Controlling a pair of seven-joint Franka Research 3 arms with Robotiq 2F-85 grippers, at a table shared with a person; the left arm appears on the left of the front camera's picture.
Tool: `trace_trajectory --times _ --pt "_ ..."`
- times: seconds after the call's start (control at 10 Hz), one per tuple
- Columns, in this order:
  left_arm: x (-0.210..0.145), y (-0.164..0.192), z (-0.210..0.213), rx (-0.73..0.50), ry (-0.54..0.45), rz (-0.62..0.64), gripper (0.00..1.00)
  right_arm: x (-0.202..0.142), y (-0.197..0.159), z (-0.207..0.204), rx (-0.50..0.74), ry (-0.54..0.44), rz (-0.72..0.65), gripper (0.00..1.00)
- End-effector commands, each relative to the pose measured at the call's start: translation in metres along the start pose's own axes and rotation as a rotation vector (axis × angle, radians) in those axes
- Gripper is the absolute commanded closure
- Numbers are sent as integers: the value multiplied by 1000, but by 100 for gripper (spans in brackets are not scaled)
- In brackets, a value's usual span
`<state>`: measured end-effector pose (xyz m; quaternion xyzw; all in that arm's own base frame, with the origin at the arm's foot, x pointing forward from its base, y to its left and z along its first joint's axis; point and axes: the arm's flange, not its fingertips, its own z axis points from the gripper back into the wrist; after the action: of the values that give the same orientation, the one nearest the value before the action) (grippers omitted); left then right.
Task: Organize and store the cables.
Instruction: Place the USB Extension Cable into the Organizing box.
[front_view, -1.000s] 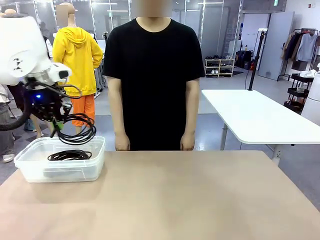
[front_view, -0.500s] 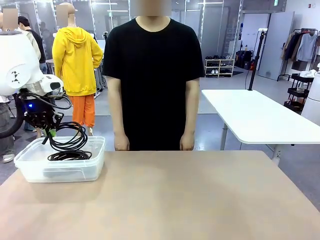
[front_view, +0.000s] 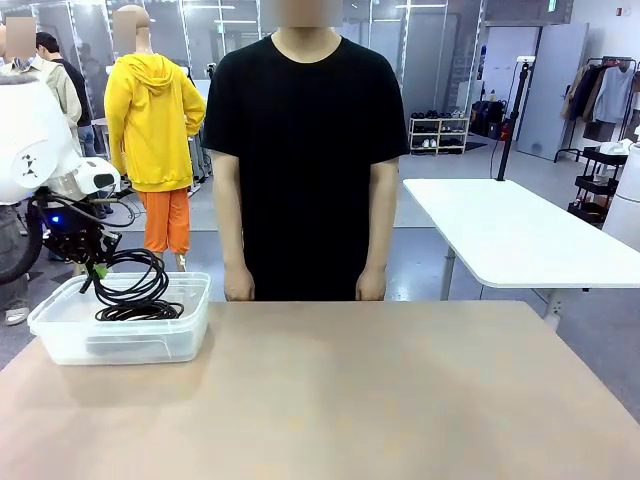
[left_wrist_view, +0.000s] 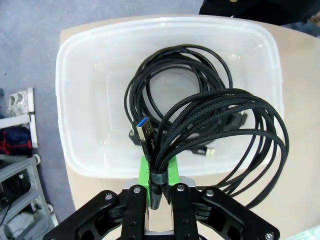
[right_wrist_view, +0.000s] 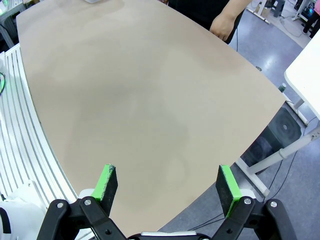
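- Left gripper (left_wrist_view: 159, 192): jaws pressed together on the gathered strands of a braided black cable coil (left_wrist_view: 225, 135), pinched where the turns bunch beside the blue-tipped USB plug (left_wrist_view: 146, 131).
- Held coil: hanging above the clear plastic container (front_view: 60, 335) at the table's left edge, loops drooping toward its opening; seen in the front view just over the rim.
- Second cable coil (left_wrist_view: 172, 75): smooth-jacketed, lying flat on the container floor, directly beneath the held one.
- Right gripper (right_wrist_view: 166, 184): fingers spread wide, nothing between them, above bare tabletop (right_wrist_view: 130, 85).
- Handling, judged: light, limp, loops sagging under own weight; braided jacket likely grippy, not slippery; not fragile apart from plug ends.
- Grasp point, judged: bunched section of all turns together, so the coil stays wound; single strands or plugs to be avoided, as the coil would probably unravel.
- Release, judged: low inside the container walls, otherwise outer loops may drape over the rim.
- Person (front_view: 305, 150): standing at the far side, hands down at the table edge.
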<state>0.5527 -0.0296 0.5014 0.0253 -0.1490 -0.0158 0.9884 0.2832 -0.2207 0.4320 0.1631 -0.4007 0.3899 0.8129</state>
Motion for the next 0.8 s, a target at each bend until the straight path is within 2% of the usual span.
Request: trace_trajectory --times 0.0,0.3,0.5,0.6,0.7 --pt "25 13 -26 -38 -12 -5 84 -1 0 -1 -1 -11 10 0" --pt "50 25 -65 -7 18 27 84 -1 0 -1 -1 -11 10 0" --pt "54 26 -85 -22 91 39 84 -1 0 -1 -1 -11 10 0" --pt "52 25 -88 -29 118 33 60 -1 0 -1 -1 -11 10 0" --pt "48 23 -87 0 127 37 50 -1 0 -1 -1 -11 10 0"
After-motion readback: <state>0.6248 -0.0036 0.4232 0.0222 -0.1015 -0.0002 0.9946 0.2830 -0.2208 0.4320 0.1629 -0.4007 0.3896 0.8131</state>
